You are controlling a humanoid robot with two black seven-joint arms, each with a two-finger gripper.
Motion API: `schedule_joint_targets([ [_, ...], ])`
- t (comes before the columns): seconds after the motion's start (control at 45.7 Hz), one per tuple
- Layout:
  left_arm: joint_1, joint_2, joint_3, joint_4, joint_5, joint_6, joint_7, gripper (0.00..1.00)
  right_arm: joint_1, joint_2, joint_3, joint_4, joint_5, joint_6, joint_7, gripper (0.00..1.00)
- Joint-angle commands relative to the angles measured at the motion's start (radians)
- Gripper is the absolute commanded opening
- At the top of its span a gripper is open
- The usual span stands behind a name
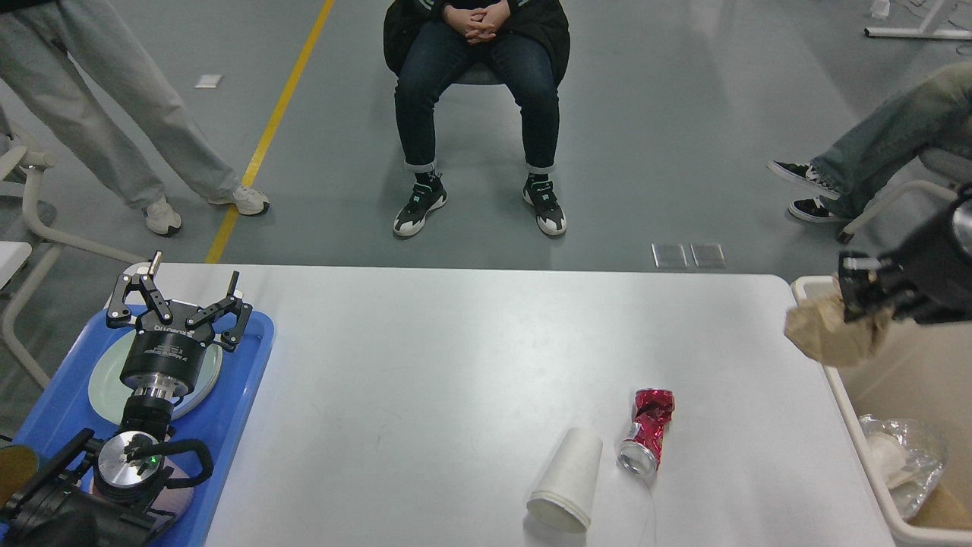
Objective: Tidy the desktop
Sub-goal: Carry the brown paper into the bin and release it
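The white desktop (425, 365) fills the middle of the head view. On it lie a crushed red can (645, 429) and a white paper cup (566, 479) on its side, near the front right. My right gripper (862, 292) is shut on a crumpled brown paper ball (824, 334) and holds it in the air over the rim of the beige bin (854, 425) at the desktop's right edge. My left gripper (178, 300) is open and empty above the blue tray (235, 395) at the left.
A pale green plate (102, 384) lies in the blue tray under my left arm. The bin holds crumpled plastic and paper (904, 456). One person sits beyond the far edge, another stands at the far left, and legs show at the far right.
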Motion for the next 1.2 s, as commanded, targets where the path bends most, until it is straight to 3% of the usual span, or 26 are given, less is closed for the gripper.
schedule_joint_targets([
  [0.0, 0.000, 0.000, 0.000, 0.000, 0.000, 0.000, 0.000, 0.96, -0.194, -0.143, 0.005, -0.153, -0.058, -0.034, -0.003, 0.00],
  [0.088, 0.000, 0.000, 0.000, 0.000, 0.000, 0.000, 0.000, 0.96, -0.372, -0.187, 0.037, -0.306, -0.067, -0.041, -0.003, 0.00],
  [0.328, 0.000, 0.000, 0.000, 0.000, 0.000, 0.000, 0.000, 0.96, -1.005, -0.238, 0.405, -0.774, -0.060, -0.110, -0.004, 0.00],
  [0.46, 0.000, 0.000, 0.000, 0.000, 0.000, 0.000, 0.000, 0.96, -1.317, -0.200, 0.604, -1.050, -0.057, -0.187, -0.004, 0.00],
  [0.657, 0.000, 0.000, 0.000, 0.000, 0.000, 0.000, 0.000, 0.96, -1.633, -0.028, 0.773, -1.399, -0.057, -0.276, -0.012, 0.00],
  [0.875, 0.000, 0.000, 0.000, 0.000, 0.000, 0.000, 0.000, 0.96, -1.742, 0.064, 0.779, -1.491, -0.057, -0.415, -0.020, 0.00],
  [1.182, 0.000, 0.000, 0.000, 0.000, 0.000, 0.000, 0.000, 0.96, -1.758, 0.066, 0.778, -1.486, -0.057, -0.431, -0.026, 0.00],
])
